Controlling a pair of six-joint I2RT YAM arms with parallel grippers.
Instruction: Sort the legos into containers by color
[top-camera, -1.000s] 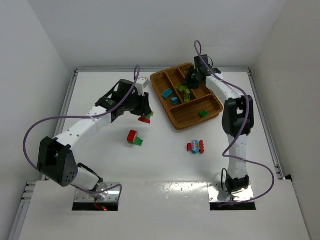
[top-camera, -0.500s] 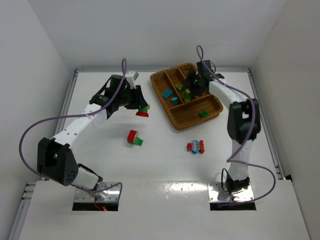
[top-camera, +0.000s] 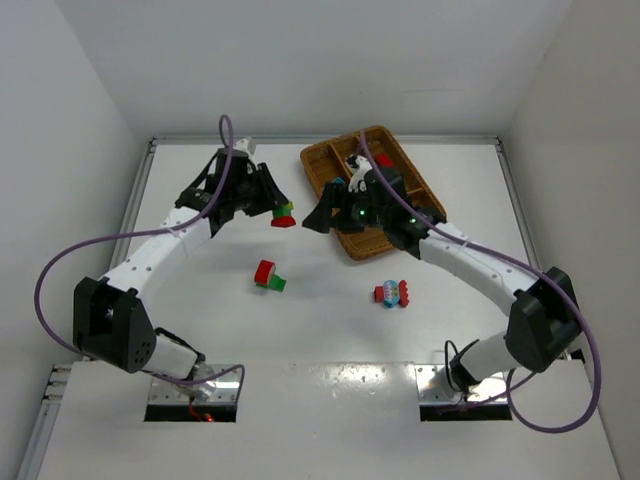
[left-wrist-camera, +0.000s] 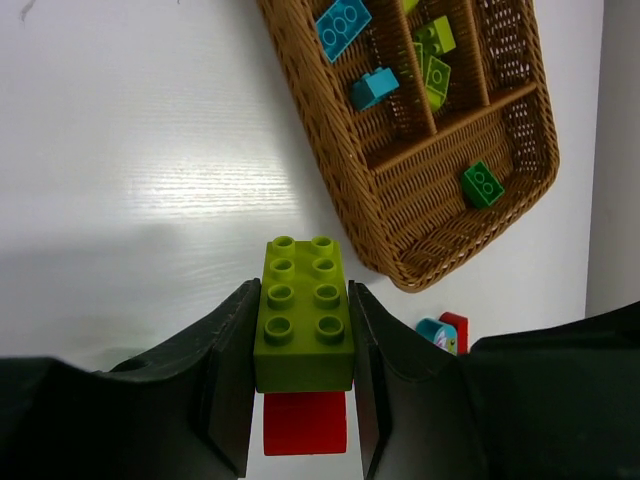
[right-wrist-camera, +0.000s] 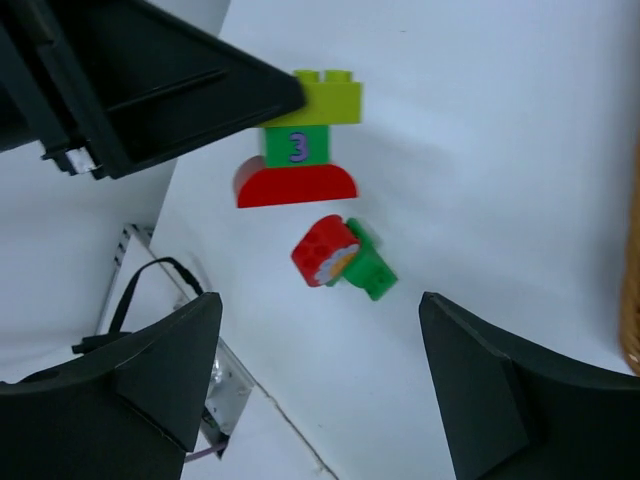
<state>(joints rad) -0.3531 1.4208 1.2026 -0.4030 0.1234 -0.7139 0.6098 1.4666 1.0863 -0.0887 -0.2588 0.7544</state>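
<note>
Well, 2 cyan legos (left-wrist-camera: 342, 24) (wicker tray (left-wrist-camera: 322, 135))

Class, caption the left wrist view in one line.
Left gripper grips a yellow-green-topped lego stack with the wicker tray beyond.

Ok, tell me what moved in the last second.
The right hand left the tray and swung left toward the left hand, open. The left hand carried its brick stack slightly farther back, still shut on it. The red-green clump and the red-blue clump stayed put.
</note>
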